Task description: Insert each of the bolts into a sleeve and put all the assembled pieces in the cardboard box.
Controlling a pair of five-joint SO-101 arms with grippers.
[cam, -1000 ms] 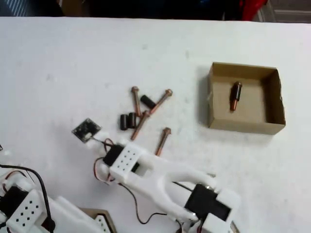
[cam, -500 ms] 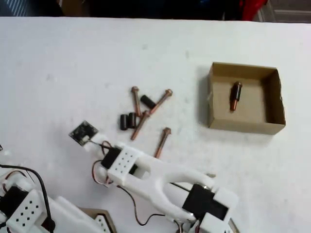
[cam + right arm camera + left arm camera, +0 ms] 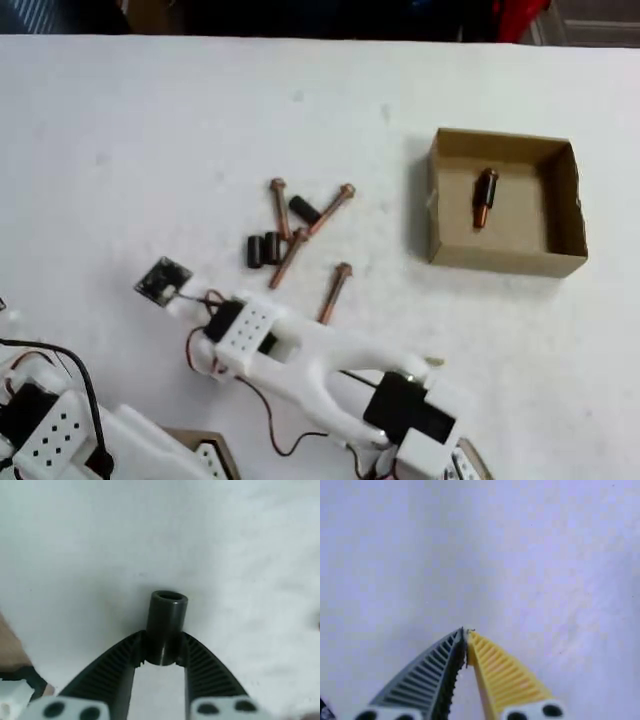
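One black sleeve [image 3: 168,622] clamped in the right gripper [image 3: 162,650], bore facing outward; nearest loose bolt [image 3: 335,290] mid-table beside that arm; left gripper [image 3: 466,635] closed, empty.

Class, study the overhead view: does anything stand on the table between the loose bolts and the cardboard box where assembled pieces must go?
Nothing visible does. Bare table lies between the loose bolts and the cardboard box, which is open-topped and holds one assembled piece.
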